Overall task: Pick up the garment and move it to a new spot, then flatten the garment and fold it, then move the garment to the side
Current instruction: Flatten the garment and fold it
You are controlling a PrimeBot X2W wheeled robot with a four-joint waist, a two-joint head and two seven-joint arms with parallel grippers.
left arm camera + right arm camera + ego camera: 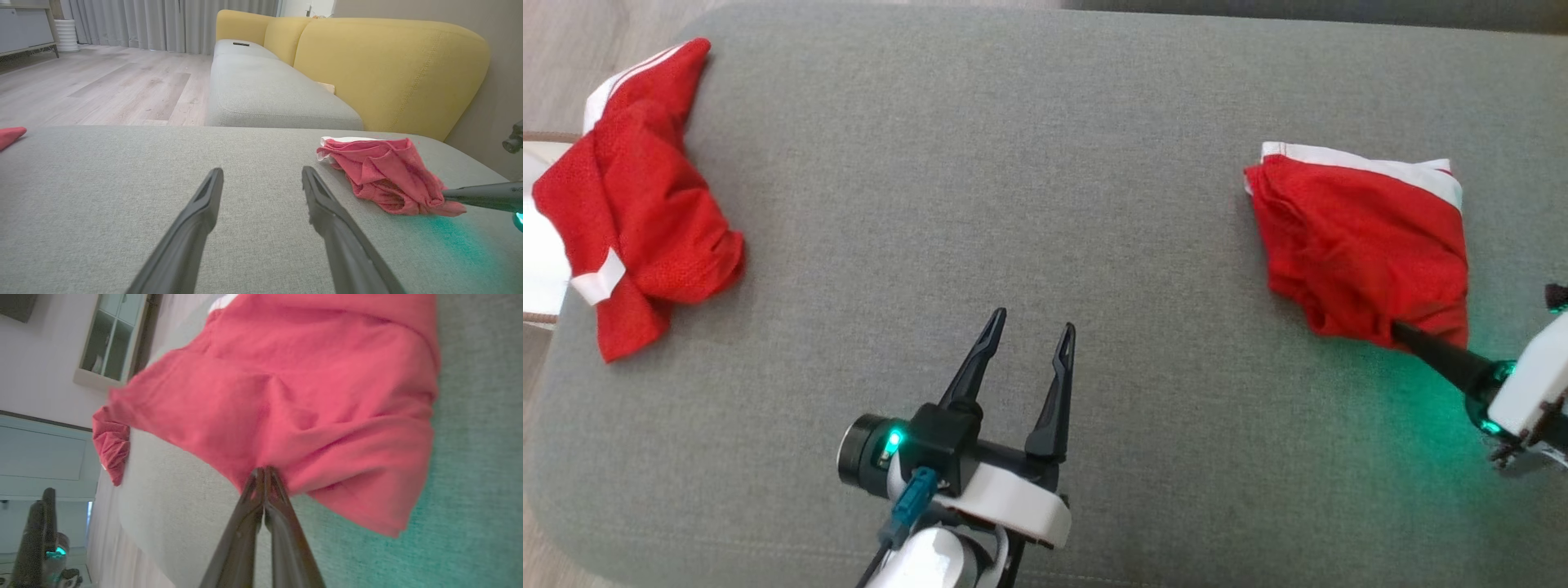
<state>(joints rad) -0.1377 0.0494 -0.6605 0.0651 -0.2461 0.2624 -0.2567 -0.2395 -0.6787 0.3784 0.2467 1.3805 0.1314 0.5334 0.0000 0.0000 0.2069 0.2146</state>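
Red mesh garment with a white band (1364, 237) lies at the right of the grey fabric cushion (1013, 163), folded into a compact, roughly square packet with the white band along its far edge. By that look, the picking up, flattening and folding are done. The step in hand seems to be the last one, shifting the packet to the side. It already sits well toward the right edge, so little seems left beyond letting go. The fold is loose, with wrinkles bunched at the near corner, so a drag could pull it open. A second red garment with white stripes (637, 212) lies crumpled at the far left corner, well apart.

The right gripper (1399, 330) reaches in from the right, low over the cushion, its dark fingers pressed together and pinching the near right corner of the garment. The left gripper (1033, 320) hovers over bare cushion near the middle, fingers spread wide and holding nothing, pointing toward the far side, well apart from both garments
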